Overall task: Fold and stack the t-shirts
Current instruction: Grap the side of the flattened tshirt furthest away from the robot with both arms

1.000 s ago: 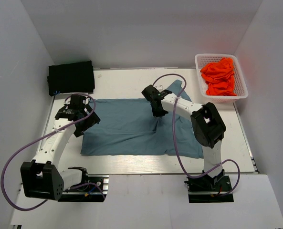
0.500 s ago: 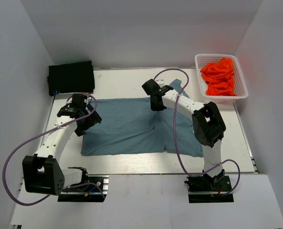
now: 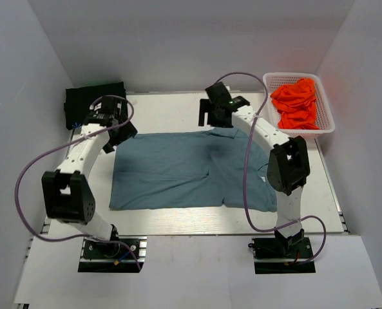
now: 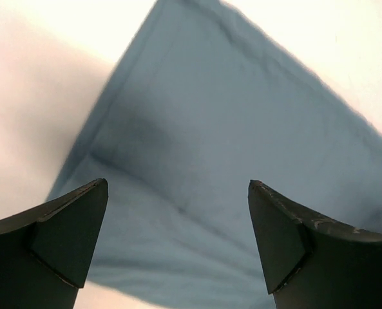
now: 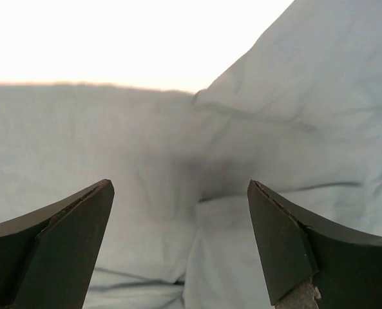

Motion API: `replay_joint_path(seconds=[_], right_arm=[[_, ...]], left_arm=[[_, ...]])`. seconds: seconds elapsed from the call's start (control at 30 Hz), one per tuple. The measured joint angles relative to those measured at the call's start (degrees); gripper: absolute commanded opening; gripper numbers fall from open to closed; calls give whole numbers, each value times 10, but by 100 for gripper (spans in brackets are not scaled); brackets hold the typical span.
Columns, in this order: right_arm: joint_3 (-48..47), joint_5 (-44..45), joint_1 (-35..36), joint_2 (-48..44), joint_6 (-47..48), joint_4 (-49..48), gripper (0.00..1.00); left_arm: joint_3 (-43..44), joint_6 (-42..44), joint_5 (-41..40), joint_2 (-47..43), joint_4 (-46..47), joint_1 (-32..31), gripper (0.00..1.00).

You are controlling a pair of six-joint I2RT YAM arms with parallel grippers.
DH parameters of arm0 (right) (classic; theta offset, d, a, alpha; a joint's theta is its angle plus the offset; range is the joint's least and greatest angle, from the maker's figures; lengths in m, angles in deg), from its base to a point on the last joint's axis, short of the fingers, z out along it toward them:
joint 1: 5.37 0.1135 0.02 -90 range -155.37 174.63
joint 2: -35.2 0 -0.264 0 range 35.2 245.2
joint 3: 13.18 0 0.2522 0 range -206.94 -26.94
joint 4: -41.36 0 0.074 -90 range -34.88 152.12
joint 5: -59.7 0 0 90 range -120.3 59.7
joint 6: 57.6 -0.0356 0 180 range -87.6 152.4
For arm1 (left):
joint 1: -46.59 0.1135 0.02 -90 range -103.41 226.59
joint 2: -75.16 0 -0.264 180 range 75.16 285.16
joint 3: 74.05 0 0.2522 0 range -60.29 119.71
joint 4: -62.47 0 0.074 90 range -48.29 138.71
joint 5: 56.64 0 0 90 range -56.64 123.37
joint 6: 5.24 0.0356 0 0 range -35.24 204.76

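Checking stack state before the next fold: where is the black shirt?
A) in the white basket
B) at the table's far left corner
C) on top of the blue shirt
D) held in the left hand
B: the black shirt lies folded at the far left corner, not on the blue shirt; the basket holds only orange-red cloth.

One slate-blue t-shirt [image 3: 171,170], one black pile [image 3: 95,104], one basket [image 3: 305,132] — orange-red shirts [image 3: 297,103] inside, number unclear.
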Motion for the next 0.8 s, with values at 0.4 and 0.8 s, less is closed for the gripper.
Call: replay_joint_path(seconds=[0.4,0.8], right_arm=[[-112,-42,-140,94,43,-1,90],[-142,-81,-169,137,74,-6,90]], left_arm=[[162,20,-44,266,53,40,91],[229,41,-36,372,95,63,67]])
